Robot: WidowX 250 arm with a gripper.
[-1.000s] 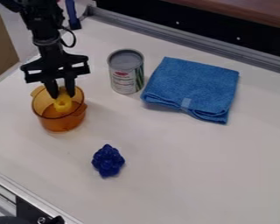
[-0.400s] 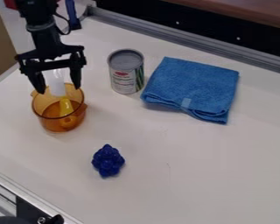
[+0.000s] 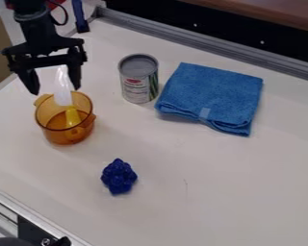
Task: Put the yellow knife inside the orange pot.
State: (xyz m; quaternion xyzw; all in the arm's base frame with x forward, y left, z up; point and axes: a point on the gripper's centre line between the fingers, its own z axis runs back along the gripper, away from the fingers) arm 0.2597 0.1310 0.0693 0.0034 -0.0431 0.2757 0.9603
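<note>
Camera view: your gripper (image 3: 56,89) hangs just above the orange pot (image 3: 54,137), its fingers (image 3: 30,82) spread wide and nothing held between them. The yellow knife (image 3: 72,116) is in the pot, yellow handle down and white blade (image 3: 63,91) sticking up well past the rim, leaning a little. By my reading the placing is done, and what you have left is getting the arm clear.

That tall blade is your main worry. It shows between the two fingers, closer to the one on the side of the can (image 3: 138,79), though you can't judge from here how much depth separates them. If you swing sideways before gaining height, that finger could catch the blade and flip the knife out, or drag the pot along with it. Bringing the fingers together too soon could pinch the blade and lift it again. Dipping lower risks a fingertip knocking the rim, and the pot looks light enough to tip. You'd do best to go straight up first.

The folded blue cloth (image 3: 214,96) and the dark blue knobbly object (image 3: 119,177) lie well apart from the pot on the white table (image 3: 208,206), so neither should trouble you.
</note>
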